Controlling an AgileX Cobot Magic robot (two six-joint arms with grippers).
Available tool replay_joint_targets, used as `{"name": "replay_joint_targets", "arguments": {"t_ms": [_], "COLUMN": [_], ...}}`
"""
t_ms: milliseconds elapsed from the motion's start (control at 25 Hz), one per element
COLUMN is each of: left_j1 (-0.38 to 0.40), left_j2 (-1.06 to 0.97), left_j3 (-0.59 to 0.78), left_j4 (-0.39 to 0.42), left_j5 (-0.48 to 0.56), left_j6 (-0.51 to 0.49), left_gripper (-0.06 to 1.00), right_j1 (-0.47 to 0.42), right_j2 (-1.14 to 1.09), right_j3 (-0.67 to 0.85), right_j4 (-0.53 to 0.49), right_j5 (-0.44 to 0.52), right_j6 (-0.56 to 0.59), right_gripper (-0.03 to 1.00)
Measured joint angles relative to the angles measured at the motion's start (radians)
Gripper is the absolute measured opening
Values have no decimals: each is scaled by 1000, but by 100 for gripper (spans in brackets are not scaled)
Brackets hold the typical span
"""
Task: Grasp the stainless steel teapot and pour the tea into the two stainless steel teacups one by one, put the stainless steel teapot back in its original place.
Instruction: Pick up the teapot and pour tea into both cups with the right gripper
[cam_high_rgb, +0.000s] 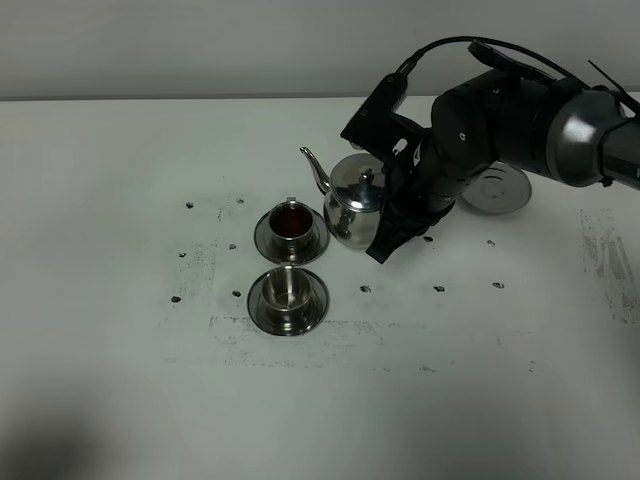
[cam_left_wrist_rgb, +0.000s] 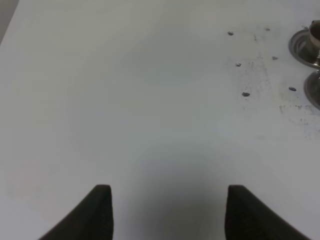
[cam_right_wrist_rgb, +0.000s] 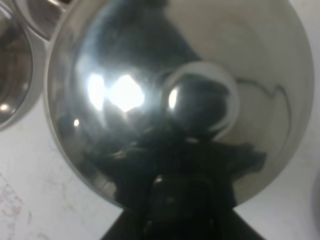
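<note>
The steel teapot (cam_high_rgb: 355, 200) is upright just right of the far teacup, its spout pointing left over that cup's side. My right gripper (cam_high_rgb: 392, 215) is shut on the teapot's handle, which it hides. In the right wrist view the teapot (cam_right_wrist_rgb: 150, 90) and its lid knob fill the frame above the gripper (cam_right_wrist_rgb: 180, 200). The far teacup (cam_high_rgb: 292, 225) holds dark tea. The near teacup (cam_high_rgb: 288, 292) looks bare steel inside. Each cup stands on a saucer. The steel coaster disc (cam_high_rgb: 497, 190) lies behind the right arm. My left gripper (cam_left_wrist_rgb: 167, 212) is open and empty over bare table.
The white table (cam_high_rgb: 120, 330) has small dark marks and scuffs around the cups. The two saucers' rims (cam_left_wrist_rgb: 302, 47) show at the edge of the left wrist view. The right arm's bulk (cam_high_rgb: 500, 120) hangs over the back right.
</note>
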Motion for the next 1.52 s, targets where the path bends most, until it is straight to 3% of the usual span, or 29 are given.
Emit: {"name": "replay_joint_targets", "arguments": {"t_ms": [680, 960, 1120, 1360, 1520], "left_j1": [0, 0, 0, 0, 0], "left_j2": [0, 0, 0, 0, 0], "left_j3": [0, 0, 0, 0, 0], "left_j4": [0, 0, 0, 0, 0], "left_j5": [0, 0, 0, 0, 0], "left_j6": [0, 0, 0, 0, 0], "left_gripper": [49, 49, 49, 49, 49], "right_j1": [-6, -6, -6, 0, 24], "right_j2": [59, -61, -184, -239, -239], "right_j3": [12, 21, 122, 255, 261], "right_j4": [-2, -30, -45, -48, -89], "right_j5": [-47, 13, 3, -10, -48], "right_j6": [14, -9, -145, -518, -586], "right_gripper": [20, 20, 20, 20, 20]}}
